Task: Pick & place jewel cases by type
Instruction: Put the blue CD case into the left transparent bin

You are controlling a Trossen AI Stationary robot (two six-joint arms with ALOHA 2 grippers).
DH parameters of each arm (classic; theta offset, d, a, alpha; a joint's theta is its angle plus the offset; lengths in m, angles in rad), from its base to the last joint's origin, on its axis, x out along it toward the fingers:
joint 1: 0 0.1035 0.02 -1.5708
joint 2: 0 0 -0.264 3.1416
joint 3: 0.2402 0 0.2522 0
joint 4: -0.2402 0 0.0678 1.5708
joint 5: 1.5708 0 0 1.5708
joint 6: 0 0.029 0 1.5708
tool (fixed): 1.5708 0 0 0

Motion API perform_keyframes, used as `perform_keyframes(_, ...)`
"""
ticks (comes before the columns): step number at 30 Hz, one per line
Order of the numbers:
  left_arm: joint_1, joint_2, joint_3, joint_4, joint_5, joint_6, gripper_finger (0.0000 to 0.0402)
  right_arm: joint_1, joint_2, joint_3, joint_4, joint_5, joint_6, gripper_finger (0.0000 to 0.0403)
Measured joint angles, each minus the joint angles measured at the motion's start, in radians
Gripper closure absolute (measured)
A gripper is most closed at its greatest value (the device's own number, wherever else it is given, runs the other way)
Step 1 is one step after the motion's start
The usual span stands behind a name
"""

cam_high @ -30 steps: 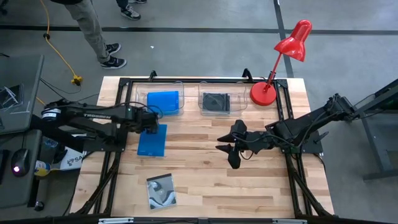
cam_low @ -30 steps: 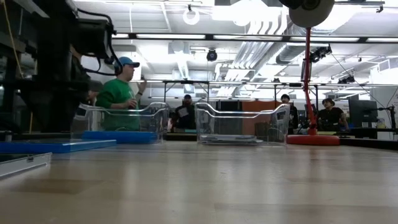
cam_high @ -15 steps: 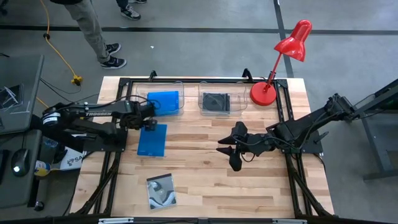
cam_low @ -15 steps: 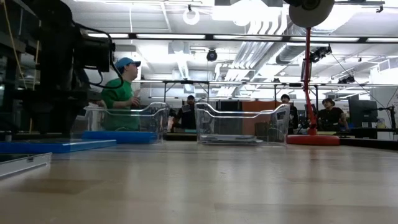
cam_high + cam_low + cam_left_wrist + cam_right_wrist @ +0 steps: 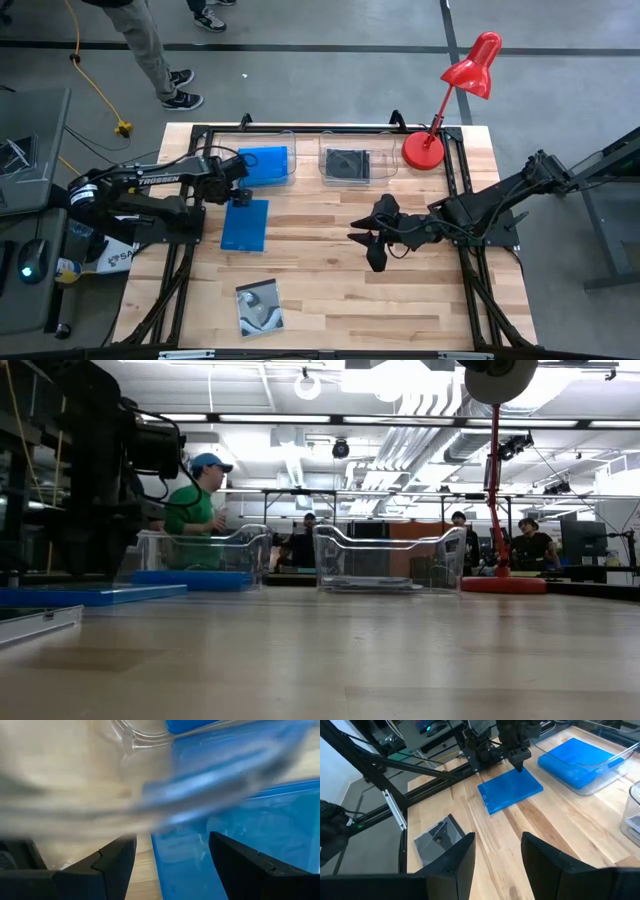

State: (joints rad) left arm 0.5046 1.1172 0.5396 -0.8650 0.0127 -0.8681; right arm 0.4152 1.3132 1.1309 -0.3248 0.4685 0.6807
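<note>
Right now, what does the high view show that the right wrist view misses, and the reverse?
Only the high view shows the red desk lamp and a person's legs. Only the right wrist view shows the right gripper open from close behind. Both show the loose bright blue rectangular case on the wood, the blue case in its tub, the silvery swirl-covered case, and the left gripper.

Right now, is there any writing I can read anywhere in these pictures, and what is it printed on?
"TROSSEN": white letters along the left arm, seen from above; small, only just readable.
White box below the table's left edge: dark printing, too small to read.
Blue case on the table, swirl-covered case: no readable text.
Red lamp, clear tubs: no writing visible.
</note>
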Motion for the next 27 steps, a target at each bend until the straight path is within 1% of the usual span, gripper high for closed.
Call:
perform_keyframes(4, 0.000, -0.001, -0.028, 0.023, 0.017, 0.003, 0.0154, 0.000, 0.000, 0.000, 0.000, 0.006, 0.016, 0.0261)
perform_keyframes(9, 0.000, -0.003, -0.084, 0.064, 0.088, -0.005, 0.0154, 0.000, 0.000, 0.000, 0.000, 0.028, 0.022, 0.0261)
perform_keyframes(21, -0.001, -0.001, -0.089, 0.114, 0.091, 0.006, 0.0154, 0.000, 0.000, 0.000, 0.000, 0.042, 0.026, 0.0261)
perform_keyframes(27, -0.001, -0.002, -0.072, 0.127, 0.065, 0.062, 0.0154, 0.000, 0.000, 0.000, -0.010, 0.050, 0.026, 0.0261)
